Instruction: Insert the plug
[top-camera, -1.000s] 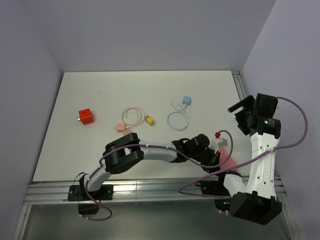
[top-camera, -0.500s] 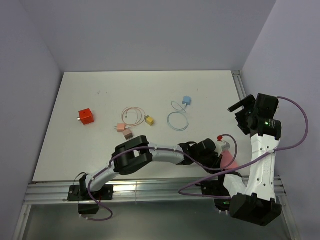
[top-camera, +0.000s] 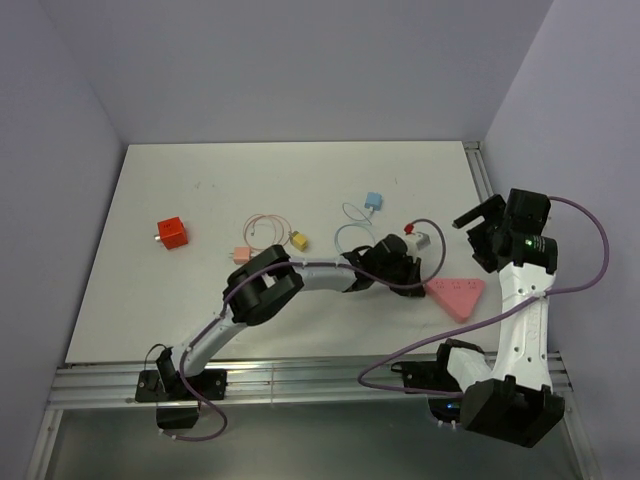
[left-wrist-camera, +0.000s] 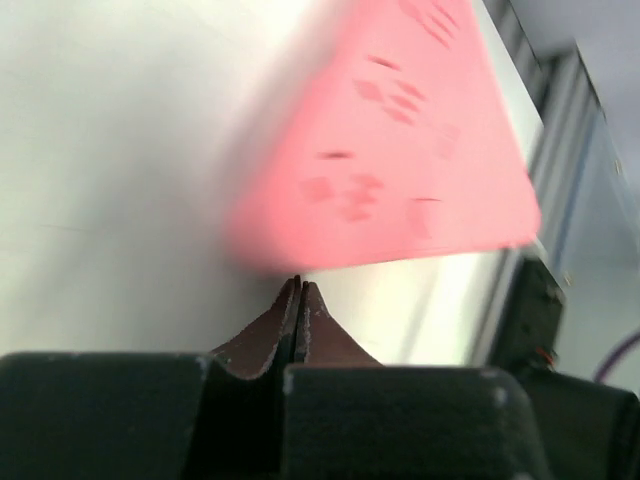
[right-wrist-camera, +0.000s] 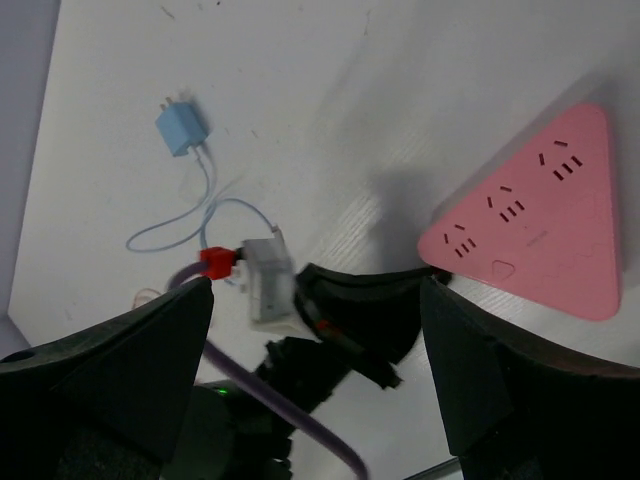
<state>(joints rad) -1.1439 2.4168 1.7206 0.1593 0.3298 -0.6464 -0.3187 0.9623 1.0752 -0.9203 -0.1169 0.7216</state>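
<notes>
One blue plug (top-camera: 373, 200) lay unclaimed; left gripper (left-wrist-camera: 299, 285), pinched shut near the pink power strip (top-camera: 457, 295), could have nudged it askew; right gripper (top-camera: 480, 232) gaped wide.

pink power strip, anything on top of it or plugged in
Nothing sits on the pink power strip: every visible socket is bare, nothing plugged in. Its underside on the table is covered.

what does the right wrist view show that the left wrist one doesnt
Only right wrist: the blue plug with its looped cable, and the left arm. Only left wrist: the table's edge rail. Both: the left tool, shut on nothing, the pink strip and the white table.
</notes>
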